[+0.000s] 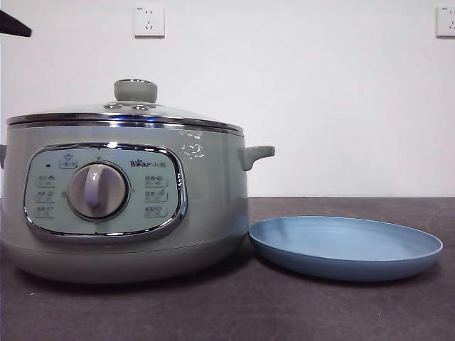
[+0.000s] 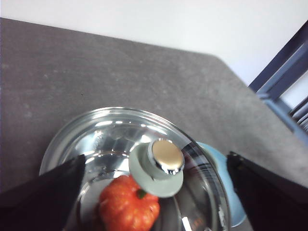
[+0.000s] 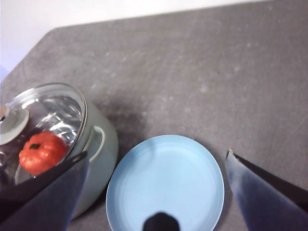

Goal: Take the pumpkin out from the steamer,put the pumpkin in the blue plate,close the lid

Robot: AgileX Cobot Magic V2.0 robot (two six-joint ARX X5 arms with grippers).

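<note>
Steamer [image 1: 124, 206] covered by lid [image 1: 128, 112]; pumpkin [image 2: 129, 204] seen inside. Blue plate [image 1: 345, 246] set just beside steamer. Left gripper [image 2: 156, 192] and right gripper [image 3: 156, 192] both spread wide, nothing held.

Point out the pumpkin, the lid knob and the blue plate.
pumpkin [image 2: 129, 208]: left wrist view, ribbed orange body under the glass.
lid knob [image 1: 136, 90]: front view, green side.
blue plate [image 3: 166, 180]: right wrist view, bare centre.

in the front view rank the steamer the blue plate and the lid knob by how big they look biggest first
1. The steamer, filling the left half of the front view.
2. The blue plate, wide but shallow, seen edge-on.
3. The lid knob, smallest by far.

The plate sits about as near as the steamer, so nearness does not upset this order.
</note>
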